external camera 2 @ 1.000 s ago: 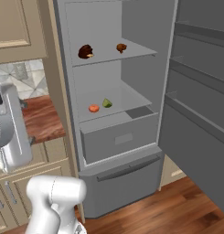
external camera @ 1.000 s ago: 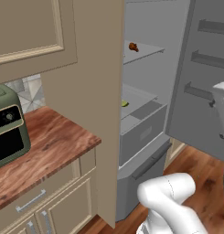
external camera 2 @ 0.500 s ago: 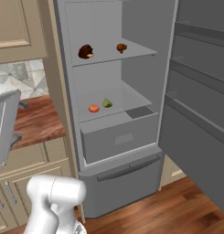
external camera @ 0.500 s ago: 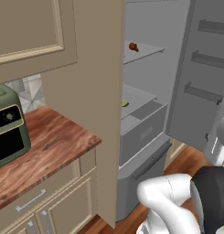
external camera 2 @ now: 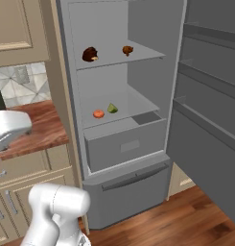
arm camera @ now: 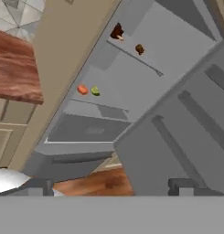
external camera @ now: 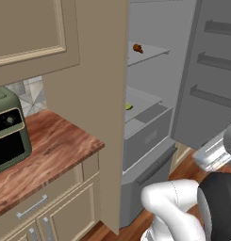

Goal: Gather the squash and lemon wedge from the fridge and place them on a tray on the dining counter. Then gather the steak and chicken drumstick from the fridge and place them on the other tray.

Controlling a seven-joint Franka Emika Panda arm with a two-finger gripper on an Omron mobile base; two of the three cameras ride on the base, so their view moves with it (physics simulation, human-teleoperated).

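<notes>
Matt, plain grey fridge (external camera 2: 138, 144), smooth inside and out, with thin pale shelves (external camera 2: 120, 56) of the same dull finish. Reddish-brown wood-grain surface (external camera: 46, 150), faintly sheened, over beige painted cabinets (external camera: 51, 207) with slim metal handles (external camera: 31, 207). Warm polished wood floor (external camera 2: 186, 216). Dull green, metal-looking oven (external camera: 8, 134). Glossy white plastic arm (external camera 2: 54, 211). Smooth-skinned, yellow-green lemon wedge (external camera 2: 112, 108).
</notes>
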